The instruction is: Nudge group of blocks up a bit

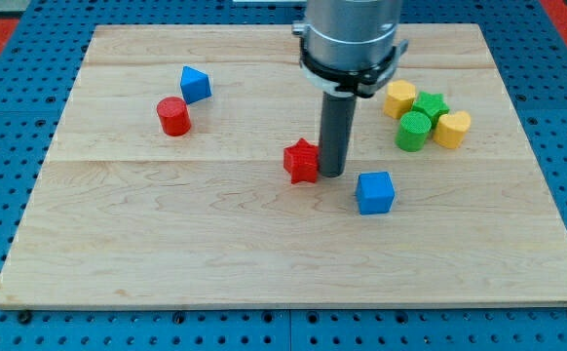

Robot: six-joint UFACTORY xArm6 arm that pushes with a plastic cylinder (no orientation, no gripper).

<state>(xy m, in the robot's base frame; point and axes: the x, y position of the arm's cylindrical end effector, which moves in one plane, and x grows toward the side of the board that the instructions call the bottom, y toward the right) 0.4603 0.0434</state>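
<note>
My tip [331, 174] rests mid-board, touching the red star block [302, 161] on its right and holding nothing; the yellow and green cluster [427, 117] sits near the top-right corner.

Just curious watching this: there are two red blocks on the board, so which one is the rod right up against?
The red star-shaped block at the board's middle; my tip sits at its right side. The red cylinder stands far off to the view's left.

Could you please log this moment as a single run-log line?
my tip: beside red star block, at its right | group of yellow and green blocks: upper right, apart from tip | nudge: not yet begun
</note>
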